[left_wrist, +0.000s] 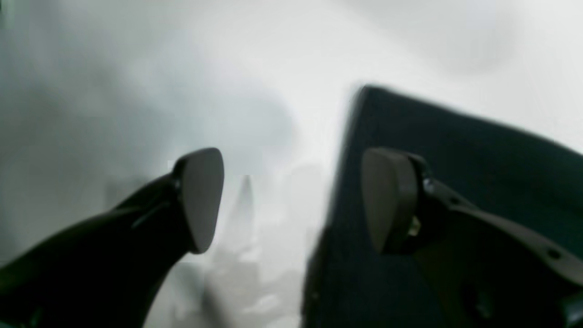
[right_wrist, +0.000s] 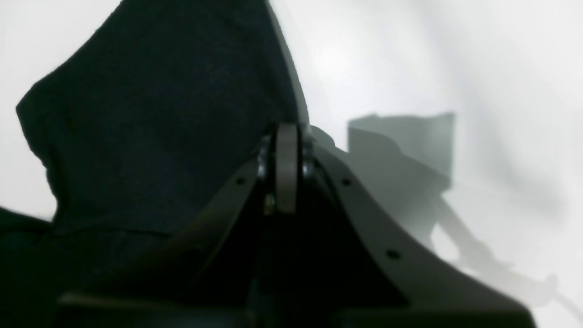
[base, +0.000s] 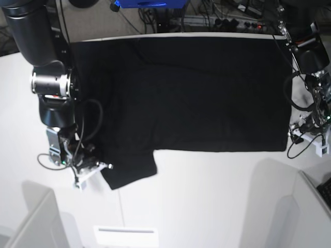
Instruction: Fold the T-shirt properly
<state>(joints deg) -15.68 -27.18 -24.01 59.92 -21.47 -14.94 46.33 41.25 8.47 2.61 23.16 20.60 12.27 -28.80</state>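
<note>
My left gripper (left_wrist: 291, 200) has its jaws apart by the corner of the black T-shirt (base: 196, 93) lying flat on the white table (base: 207, 206), my right gripper (right_wrist: 287, 168) is pressed together by the sleeve, so next I think I must grab and fold.

- A white desk (base: 207, 196) fills most of the base view, evenly lit with soft shadows.
- Behind its far edge lie tangled cables (base: 222, 15) and a blue object (base: 145, 3).

no text, label or number is readable in any view.
</note>
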